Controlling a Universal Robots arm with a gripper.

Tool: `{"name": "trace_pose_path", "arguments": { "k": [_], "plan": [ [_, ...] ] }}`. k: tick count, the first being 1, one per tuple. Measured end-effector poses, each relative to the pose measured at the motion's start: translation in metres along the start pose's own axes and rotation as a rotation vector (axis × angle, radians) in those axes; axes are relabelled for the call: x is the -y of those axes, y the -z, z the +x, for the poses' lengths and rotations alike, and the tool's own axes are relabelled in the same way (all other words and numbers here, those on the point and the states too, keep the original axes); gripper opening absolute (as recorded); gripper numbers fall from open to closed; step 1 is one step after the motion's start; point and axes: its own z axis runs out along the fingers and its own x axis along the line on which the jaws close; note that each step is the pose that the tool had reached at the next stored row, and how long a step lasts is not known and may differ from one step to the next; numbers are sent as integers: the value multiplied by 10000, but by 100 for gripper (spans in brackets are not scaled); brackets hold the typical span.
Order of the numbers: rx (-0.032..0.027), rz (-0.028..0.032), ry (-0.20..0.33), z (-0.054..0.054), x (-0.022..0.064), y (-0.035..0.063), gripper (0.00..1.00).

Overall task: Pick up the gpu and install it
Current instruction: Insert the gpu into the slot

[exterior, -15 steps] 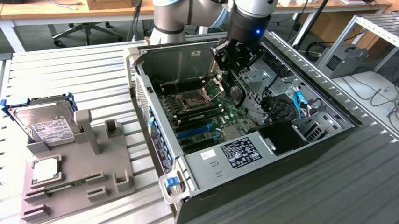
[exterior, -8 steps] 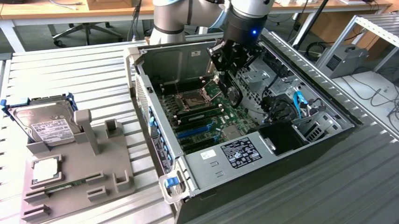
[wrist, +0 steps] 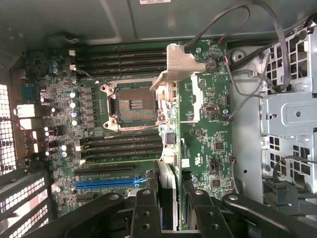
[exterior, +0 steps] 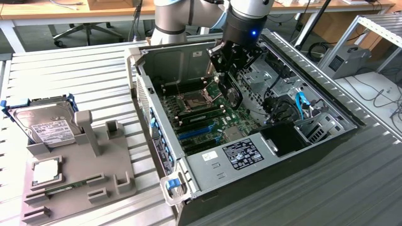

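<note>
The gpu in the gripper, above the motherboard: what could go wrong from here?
1. The gpu, held by the gripper, hangs beside the open processor socket, away from the blue slot. If it were lowered here, its edge might strike the socket or nearby board parts.
2. Grey cables pass close to its silver bracket and might snag it.

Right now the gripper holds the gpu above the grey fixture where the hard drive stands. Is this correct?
Not quite. The gripper holds the gpu above the motherboard inside the open computer case, not above the grey fixture. The exterior view shows this; the hard drive stands on that fixture, at the exterior view's left.
</note>
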Motion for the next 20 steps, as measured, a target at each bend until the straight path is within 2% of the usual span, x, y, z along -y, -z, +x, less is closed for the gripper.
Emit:
{"name": "trace_pose_path", "arguments": {
  "k": [7, 20],
  "plan": [
    [-2, -1, 38, 0, 0, 0, 29],
    [-17, -16, 594, 0, 0, 0, 29]
  ]
}}
